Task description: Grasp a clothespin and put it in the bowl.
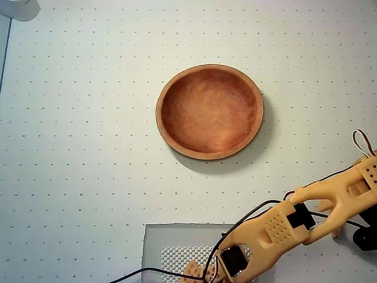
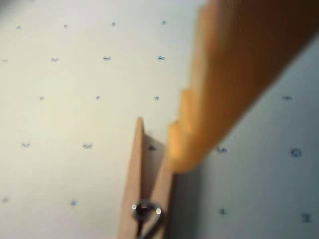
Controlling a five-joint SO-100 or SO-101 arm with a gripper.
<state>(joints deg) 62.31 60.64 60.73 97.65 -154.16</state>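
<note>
**Gripper at the clothespin, bowl waiting empty**

Gripper (image 2: 167, 149) is hovering beside the small light-wood spring clothespin (image 2: 142, 184); one yellow finger (image 2: 239, 74) is showing, so I cannot tell its spread. I am judging the grasp unfinished. Well apart, the round reddish-brown wooden bowl (image 1: 209, 69) is sitting empty.

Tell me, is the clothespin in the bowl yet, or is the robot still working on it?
Not yet. The bowl is empty in the overhead view, so nothing is finished. In the wrist view, a blurry yellow finger sits right against the clothespin; it is not gripped yet, because the gripper is open. Still left: carrying it over and dropping it in the bowl.
</note>
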